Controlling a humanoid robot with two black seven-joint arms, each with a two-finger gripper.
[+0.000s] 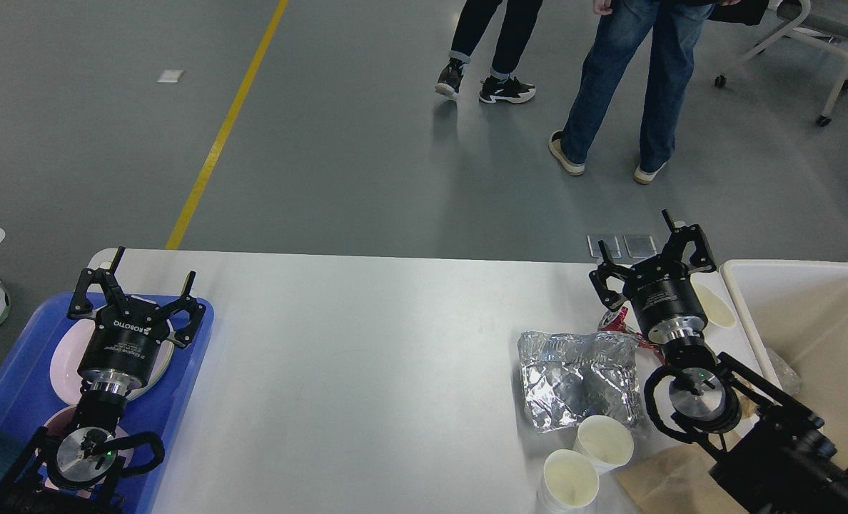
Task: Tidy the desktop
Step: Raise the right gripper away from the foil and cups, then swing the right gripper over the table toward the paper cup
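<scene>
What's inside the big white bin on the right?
Inside the white bin, a crumpled clear wrapper shows against the near-left wall. The bin's lower part is hidden behind the right arm, so anything lying there cannot be seen.

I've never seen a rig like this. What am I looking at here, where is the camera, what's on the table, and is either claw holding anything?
The camera sits in a humanoid robot's head, looking down at a white desktop. The left gripper hangs open over plates on a blue tray. The right gripper is open too, empty, above crumpled foil. Two paper cups stand near the front edge, and a white bin is on the right. Nothing is held.
</scene>
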